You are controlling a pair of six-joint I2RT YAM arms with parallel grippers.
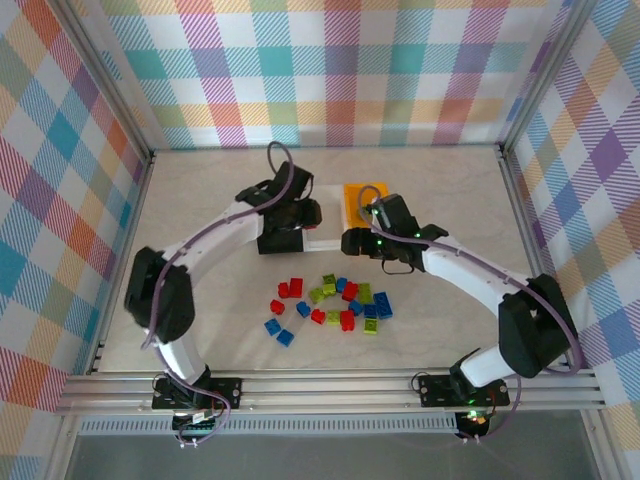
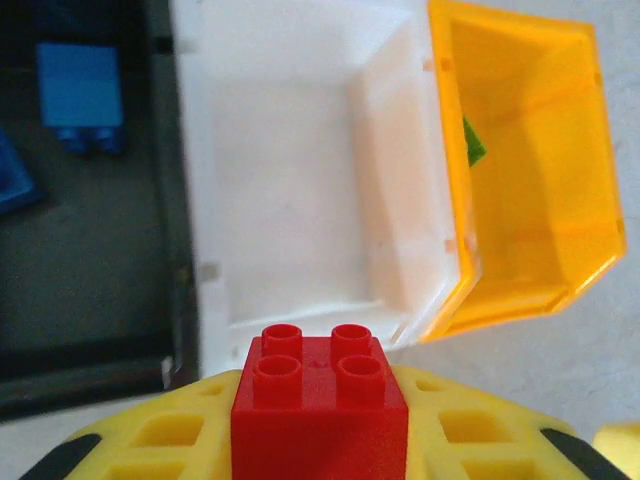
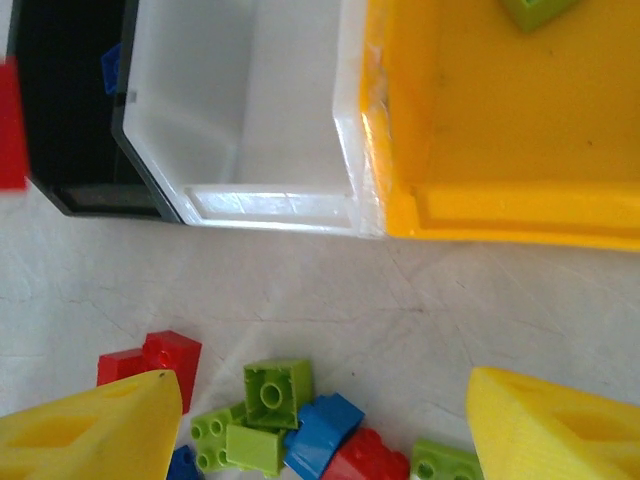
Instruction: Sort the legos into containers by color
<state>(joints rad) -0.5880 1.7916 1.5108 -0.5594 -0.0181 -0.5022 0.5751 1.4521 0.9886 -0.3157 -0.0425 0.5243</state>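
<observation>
Above the near wall of the white bin [image 2: 290,200], my left gripper [image 1: 287,224] clamps a red brick [image 2: 320,400], lined up to drop inside; my right gripper [image 1: 352,241] hangs spread by the loose bricks [image 1: 335,300] before that bin.

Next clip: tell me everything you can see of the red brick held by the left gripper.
The red brick is a small square block of glossy plastic with four round studs, two by two, on the face turned toward the bins. It sits straight, clamped between the yellow fingers of the left gripper, which press on its two sides. The frame cuts off its lower part. In the wrist view it sits just before the white bin; whether it is already over the bin is unclear.
</observation>
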